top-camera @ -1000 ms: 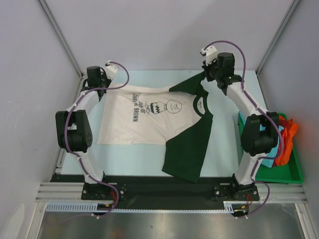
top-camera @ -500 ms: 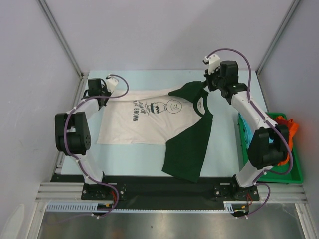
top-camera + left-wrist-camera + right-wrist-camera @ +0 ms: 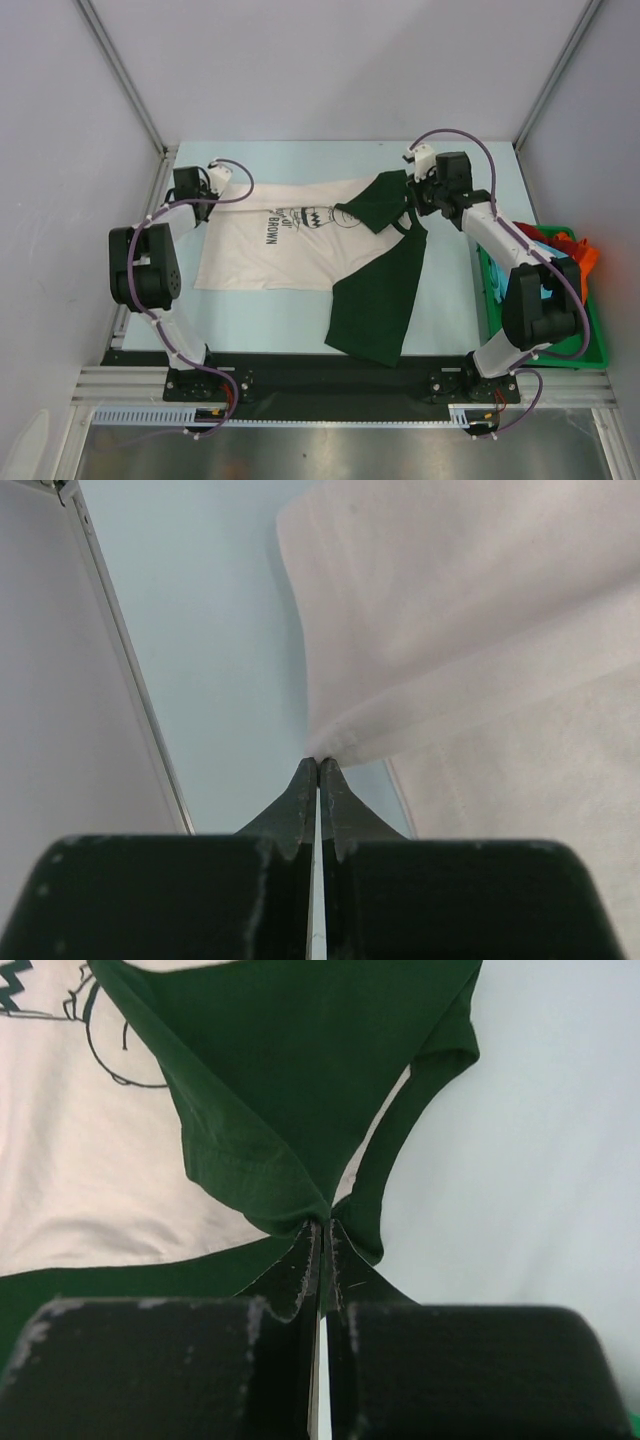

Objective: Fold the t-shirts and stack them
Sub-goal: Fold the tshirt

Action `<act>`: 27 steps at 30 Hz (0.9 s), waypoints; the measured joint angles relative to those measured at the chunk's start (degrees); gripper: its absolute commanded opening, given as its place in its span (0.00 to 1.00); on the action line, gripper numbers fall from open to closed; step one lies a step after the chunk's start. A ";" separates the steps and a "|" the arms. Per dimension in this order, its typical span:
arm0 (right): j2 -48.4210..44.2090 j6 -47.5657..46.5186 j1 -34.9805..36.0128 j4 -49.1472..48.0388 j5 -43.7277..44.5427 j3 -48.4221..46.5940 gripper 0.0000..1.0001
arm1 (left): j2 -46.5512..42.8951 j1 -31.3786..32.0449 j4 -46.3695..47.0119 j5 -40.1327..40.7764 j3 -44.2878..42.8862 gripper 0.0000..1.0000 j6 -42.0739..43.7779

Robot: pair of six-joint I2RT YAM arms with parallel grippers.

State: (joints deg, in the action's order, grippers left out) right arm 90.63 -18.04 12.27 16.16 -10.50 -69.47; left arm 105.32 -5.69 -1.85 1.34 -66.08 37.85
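The cream-white t-shirt (image 3: 250,255) with dark lettering lies spread on the table's left half. Its dark green sleeves and collar lie at its right side, reaching to the near edge. My left gripper (image 3: 205,192) is shut on the cream shirt's far-left edge, and the pinched, lifted cloth shows in the left wrist view (image 3: 318,762). My right gripper (image 3: 412,190) is shut on the shirt's green far part; in the right wrist view (image 3: 322,1222) green cloth (image 3: 300,1070) bunches at the fingertips. That lifted green flap (image 3: 372,200) covers part of the chest print.
A green tray (image 3: 592,345) stands at the right table edge with orange cloth (image 3: 575,270) and other cloth in it. Light blue tabletop (image 3: 260,310) shows in front of the cream shirt. Walls enclose the left, back and right.
Both grippers moved from the far edge toward me, drawing the shirt's far edge along. The green flap now lies over the cartoon face, and the cream shirt's far edge has folded forward.
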 measured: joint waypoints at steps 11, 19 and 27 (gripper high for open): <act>-0.85 0.02 0.00 -0.13 -0.09 3.30 0.00 | 2.99 -0.50 -0.04 0.63 0.59 0.01 0.15; 0.11 -0.24 0.02 -0.96 -0.39 5.73 0.00 | 6.67 -0.50 -2.89 1.46 -2.14 0.17 -1.88; 3.67 -1.79 -0.20 -2.08 -0.07 5.60 0.07 | 6.29 -0.66 -3.82 3.26 -2.38 0.34 -2.69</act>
State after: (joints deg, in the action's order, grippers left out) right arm 94.30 -19.84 12.08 14.09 -10.57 -63.88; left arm 111.61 -6.35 -5.67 4.60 -68.47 35.16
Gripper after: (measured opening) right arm 0.010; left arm 0.304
